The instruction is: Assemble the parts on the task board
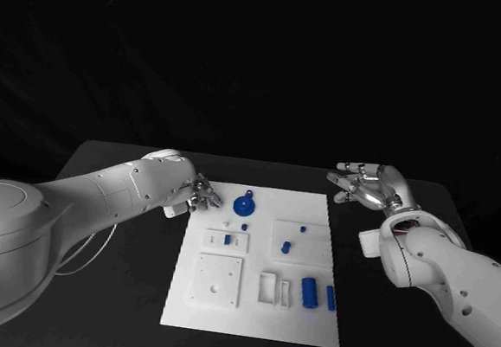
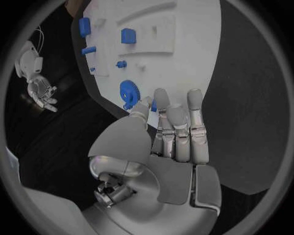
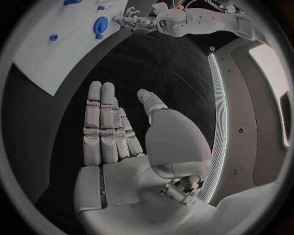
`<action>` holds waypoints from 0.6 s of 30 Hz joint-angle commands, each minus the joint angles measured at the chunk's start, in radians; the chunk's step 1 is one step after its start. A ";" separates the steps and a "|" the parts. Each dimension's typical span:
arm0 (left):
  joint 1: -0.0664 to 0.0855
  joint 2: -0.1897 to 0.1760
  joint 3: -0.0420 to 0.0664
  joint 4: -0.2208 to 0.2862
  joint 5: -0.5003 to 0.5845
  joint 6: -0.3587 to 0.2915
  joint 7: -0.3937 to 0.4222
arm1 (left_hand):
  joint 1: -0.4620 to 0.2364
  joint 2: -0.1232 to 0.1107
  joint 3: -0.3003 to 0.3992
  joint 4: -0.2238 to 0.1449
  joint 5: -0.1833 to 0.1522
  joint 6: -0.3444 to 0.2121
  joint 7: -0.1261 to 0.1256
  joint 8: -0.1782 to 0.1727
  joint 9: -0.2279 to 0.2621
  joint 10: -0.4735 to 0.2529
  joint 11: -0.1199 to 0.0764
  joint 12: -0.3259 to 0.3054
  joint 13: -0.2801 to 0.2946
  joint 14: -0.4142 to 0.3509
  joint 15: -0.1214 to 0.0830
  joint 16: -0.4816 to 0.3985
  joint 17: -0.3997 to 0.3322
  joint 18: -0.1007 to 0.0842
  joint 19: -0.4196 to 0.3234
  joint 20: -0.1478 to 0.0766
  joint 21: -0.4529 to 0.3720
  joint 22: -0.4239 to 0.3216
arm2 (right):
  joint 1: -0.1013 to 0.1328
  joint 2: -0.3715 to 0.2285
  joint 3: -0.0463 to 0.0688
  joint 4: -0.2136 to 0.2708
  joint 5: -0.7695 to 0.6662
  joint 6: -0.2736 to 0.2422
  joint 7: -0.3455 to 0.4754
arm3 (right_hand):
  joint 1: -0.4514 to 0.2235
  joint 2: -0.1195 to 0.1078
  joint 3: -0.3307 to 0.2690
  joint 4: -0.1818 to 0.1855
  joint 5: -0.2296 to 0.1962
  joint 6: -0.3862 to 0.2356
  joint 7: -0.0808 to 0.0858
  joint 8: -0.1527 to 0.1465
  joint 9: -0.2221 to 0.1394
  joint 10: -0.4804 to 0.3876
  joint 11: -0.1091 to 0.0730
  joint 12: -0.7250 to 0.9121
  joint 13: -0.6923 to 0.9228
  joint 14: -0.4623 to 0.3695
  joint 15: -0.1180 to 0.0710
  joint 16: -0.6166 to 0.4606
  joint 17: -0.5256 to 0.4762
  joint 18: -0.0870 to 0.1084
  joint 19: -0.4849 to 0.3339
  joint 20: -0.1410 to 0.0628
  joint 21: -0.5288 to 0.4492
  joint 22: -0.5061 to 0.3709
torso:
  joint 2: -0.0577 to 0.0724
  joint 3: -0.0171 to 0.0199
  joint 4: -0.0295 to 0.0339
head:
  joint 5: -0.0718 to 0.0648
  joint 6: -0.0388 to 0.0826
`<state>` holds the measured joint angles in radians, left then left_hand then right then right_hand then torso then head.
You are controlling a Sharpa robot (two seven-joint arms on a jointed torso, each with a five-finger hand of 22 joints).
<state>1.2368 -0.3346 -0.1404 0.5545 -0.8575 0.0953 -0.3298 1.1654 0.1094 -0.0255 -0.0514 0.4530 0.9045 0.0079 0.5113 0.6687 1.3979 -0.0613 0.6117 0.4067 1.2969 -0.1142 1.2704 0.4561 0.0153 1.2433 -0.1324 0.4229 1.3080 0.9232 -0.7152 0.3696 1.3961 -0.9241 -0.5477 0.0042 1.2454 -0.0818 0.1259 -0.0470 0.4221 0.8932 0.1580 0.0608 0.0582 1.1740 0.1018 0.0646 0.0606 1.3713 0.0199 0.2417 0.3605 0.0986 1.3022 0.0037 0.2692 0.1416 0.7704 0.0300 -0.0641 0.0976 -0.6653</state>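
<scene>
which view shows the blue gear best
The left wrist view: the blue gear lies large there on the task board, just beyond the left hand, teeth visible. The head view shows it small at the board's far end. The right wrist view shows it small near the rim.

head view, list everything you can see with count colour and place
table: one, black, under everything
task board: one, white plate, middle of the table between the arms
gear-like round part: one, blue, far end of the board near the left hand
lying cylinders: two, blue, near right part of the board, side by side
small parts: several, blue, mid board in and around the raised white blocks; exact count too small to tell
left hand: one, silver, at the board's far left edge beside the gear-like part, holding nothing
right hand: one, silver, beyond the board's far right corner above the table, fingers apart, holding nothing
</scene>
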 commanded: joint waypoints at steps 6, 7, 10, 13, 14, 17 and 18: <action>0.001 -0.009 0.001 0.022 0.100 -0.026 -0.012 | -0.012 0.022 0.097 -0.054 0.103 -0.007 -0.010 0.061 0.091 0.015 -0.002 -0.001 -0.007 0.001 -0.009 0.006 0.003 -0.011 -0.007 -0.009 0.006 0.019 | 0.000 0.000 0.000 0.000 -0.004 0.006 0.005 | -0.003 0.006 -0.001 0.002 0.002 -0.002 0.000 -0.004 -0.001 -0.005 -0.001 -0.003 -0.001 -0.002 0.005 -0.004 -0.002 0.011 -0.002 0.005 0.005 -0.001 | -0.001 0.0002 0.0014 | 0.002 0.001; 0.001 -0.011 0.001 0.025 0.106 -0.026 -0.013 | -0.023 0.022 0.118 -0.067 0.108 -0.008 -0.010 0.064 0.103 0.017 -0.002 -0.001 -0.007 0.002 -0.009 0.006 0.004 -0.010 -0.007 -0.009 0.009 0.019 | 0.000 0.000 0.000 0.000 -0.004 0.007 0.004 | -0.003 0.006 -0.001 0.002 0.002 -0.002 0.000 -0.004 -0.001 -0.005 -0.001 -0.003 -0.001 -0.002 0.005 -0.004 -0.002 0.011 -0.002 0.005 0.005 -0.001 | -0.001 -0.0002 0.0018 | 0.002 0.001; 0.001 -0.015 0.001 0.034 0.117 -0.031 -0.015 | -0.043 0.022 0.149 -0.090 0.119 -0.006 -0.010 0.066 0.123 0.019 -0.002 -0.002 -0.006 0.003 -0.009 0.006 0.005 -0.009 -0.009 -0.010 0.014 0.019 | 0.000 -0.001 0.000 -0.001 -0.002 0.007 0.004 | -0.003 0.006 -0.001 0.002 0.002 -0.002 0.000 -0.004 -0.001 -0.005 -0.001 -0.003 -0.001 -0.002 0.005 -0.004 -0.002 0.011 -0.002 0.005 0.005 -0.001 | -0.001 -0.0003 0.0018 | 0.004 0.002; 0.001 -0.023 0.001 0.052 0.126 -0.045 -0.018 | -0.059 0.023 0.168 -0.110 0.129 -0.001 -0.009 0.062 0.138 0.023 -0.003 -0.003 -0.006 0.005 -0.010 0.006 0.007 -0.009 -0.009 -0.010 0.019 0.019 | 0.000 -0.003 0.000 -0.001 -0.002 0.008 0.003 | -0.003 0.006 -0.001 0.002 0.002 -0.002 0.000 -0.004 -0.001 -0.005 -0.001 -0.003 -0.001 -0.002 0.005 -0.004 -0.002 0.011 -0.002 0.005 0.005 -0.001 | -0.002 -0.0003 0.0021 | 0.006 0.001; 0.001 -0.029 0.002 0.061 0.129 -0.053 -0.021 | -0.061 0.021 0.169 -0.114 0.136 0.002 -0.010 0.061 0.140 0.025 -0.003 -0.003 -0.006 0.006 -0.011 0.006 0.007 -0.008 -0.009 -0.011 0.020 0.019 | 0.000 -0.003 0.000 0.000 -0.001 0.009 0.003 | -0.003 0.006 -0.001 0.002 0.002 -0.002 0.000 -0.004 -0.001 -0.005 -0.001 -0.003 -0.001 -0.002 0.005 -0.004 -0.002 0.011 -0.002 0.005 0.005 -0.001 | -0.002 0.0002 0.0024 | 0.006 0.000; 0.004 -0.048 0.002 0.096 0.141 -0.085 -0.032 | -0.068 0.020 0.175 -0.121 0.154 0.009 -0.012 0.060 0.146 0.030 -0.004 -0.004 -0.006 0.010 -0.012 0.006 0.009 -0.008 -0.008 -0.012 0.023 0.018 | 0.000 -0.005 0.000 -0.001 -0.001 0.010 0.002 | -0.003 0.006 -0.001 0.002 0.002 -0.002 0.000 -0.004 -0.001 -0.005 -0.001 -0.003 -0.001 -0.002 0.005 -0.004 -0.002 0.011 -0.002 0.005 0.005 -0.001 | -0.003 0.0013 0.0026 | 0.008 0.000; 0.006 -0.056 0.001 0.110 0.146 -0.099 -0.038 | -0.073 0.019 0.178 -0.125 0.167 0.012 -0.012 0.061 0.149 0.033 -0.004 -0.005 -0.007 0.012 -0.013 0.007 0.010 -0.008 -0.006 -0.012 0.024 0.018 | 0.000 -0.005 0.000 -0.001 -0.001 0.010 0.002 | -0.003 0.006 -0.001 0.002 0.002 -0.002 0.000 -0.004 -0.001 -0.005 -0.001 -0.003 -0.001 -0.002 0.005 -0.004 -0.002 0.011 -0.002 0.005 0.005 -0.001 | -0.005 0.0018 0.0033 | 0.008 -0.001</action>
<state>1.2394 -0.3884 -0.1394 0.6536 -0.7515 0.0511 -0.3499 1.0957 0.1220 0.1314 -0.1529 0.6183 0.8980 0.0074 0.5762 0.7361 1.4269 -0.0660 0.6117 0.4011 1.3059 -0.1231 1.2733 0.4660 0.0154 1.2361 -0.1396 0.4446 1.3077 0.9232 -0.7203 0.3696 1.3945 -0.9234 -0.5471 0.0030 1.2454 -0.0817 0.1259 -0.0470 0.4221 0.8933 0.1579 0.0608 0.0581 1.1740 0.1018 0.0646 0.0606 1.3713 0.0199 0.2417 0.3606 0.0987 1.3022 0.0037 0.2692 0.1417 0.7679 0.0301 -0.0616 0.1041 -0.6650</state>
